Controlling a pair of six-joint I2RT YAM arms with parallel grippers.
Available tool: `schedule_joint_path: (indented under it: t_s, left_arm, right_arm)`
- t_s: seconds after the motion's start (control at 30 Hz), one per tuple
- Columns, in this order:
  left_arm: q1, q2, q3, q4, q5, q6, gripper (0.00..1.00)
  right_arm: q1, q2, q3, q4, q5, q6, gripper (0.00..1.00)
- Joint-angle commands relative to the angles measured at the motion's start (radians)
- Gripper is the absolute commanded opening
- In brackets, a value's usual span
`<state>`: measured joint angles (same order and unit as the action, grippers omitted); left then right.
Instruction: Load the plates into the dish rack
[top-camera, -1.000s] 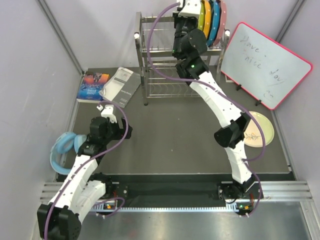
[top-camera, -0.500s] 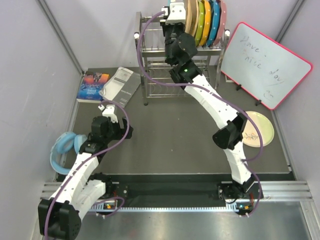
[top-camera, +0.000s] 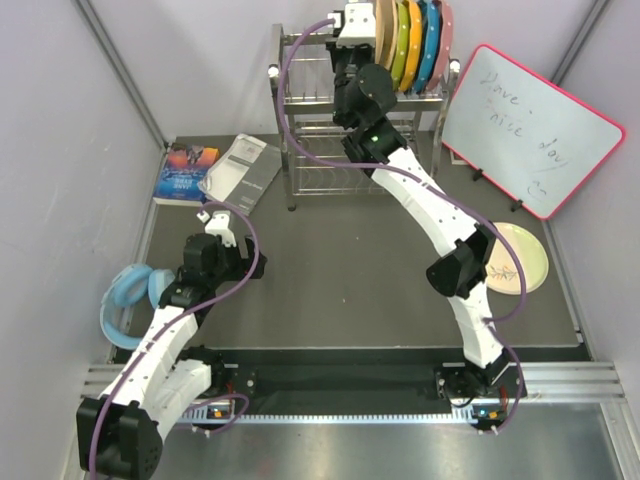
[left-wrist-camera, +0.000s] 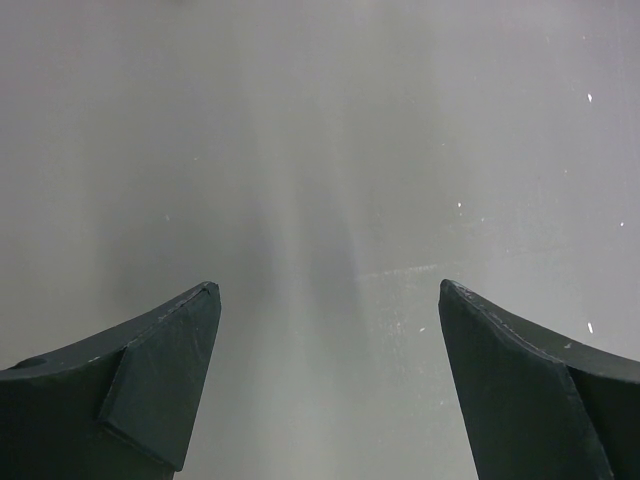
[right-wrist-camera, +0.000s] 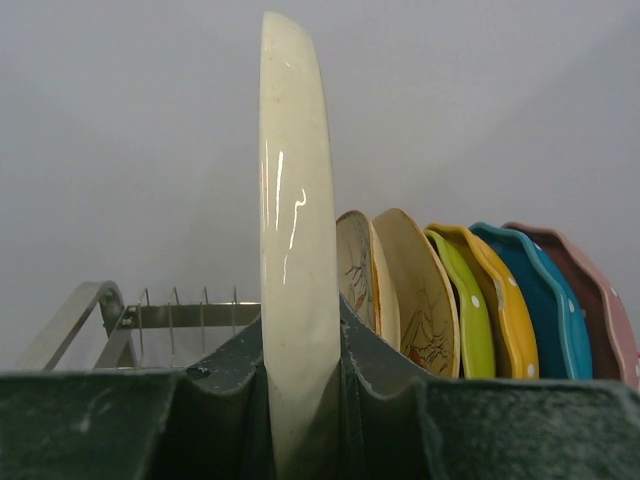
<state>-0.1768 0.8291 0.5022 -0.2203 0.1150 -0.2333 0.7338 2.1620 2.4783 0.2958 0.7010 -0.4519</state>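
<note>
Since a second ago the right gripper has shifted left along the top tier, clear of the plain plates, while the left arm has barely stirred.

Nearest, toward the near-left corner of the table, the left gripper hangs with its fingers spread wide and nothing between them. Farther back, close to the right edge, a pale plate with a branch motif lies flat, not yet loaded.

At the middle of the far edge stands the dish rack. Above its top tier the right gripper is clamped on the lower rim of a cream plate. That plate stands on edge, its faces turned left and right along the row, its long axis vertical. It is parallel to the two leaf-painted plates already slotted just to its right. Beyond those sit the green, yellow, blue and pink plates.

To seat it well, I would keep the plate upright and parallel to its neighbours and lower it straight into a free slot to their left. The grip should ease only once the rim rests between the wires, or the plate may tip against the leaf-painted pair.
</note>
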Motion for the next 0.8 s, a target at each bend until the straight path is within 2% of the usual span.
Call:
schedule_joint_path:
  t_s: [0.0, 0.77]
  left_arm:
    - [0.0, -0.004, -0.004, 0.059, -0.006, 0.005, 0.95]
    - [0.002, 0.015, -0.016, 0.073, -0.028, 0.012, 0.96]
  right_arm:
    - [-0.02, -0.022, 0.025, 0.128, -0.023, 0.001, 0.0]
    - [-0.05, 0.064, 0.031, 0.066, -0.054, 0.047, 0.0]
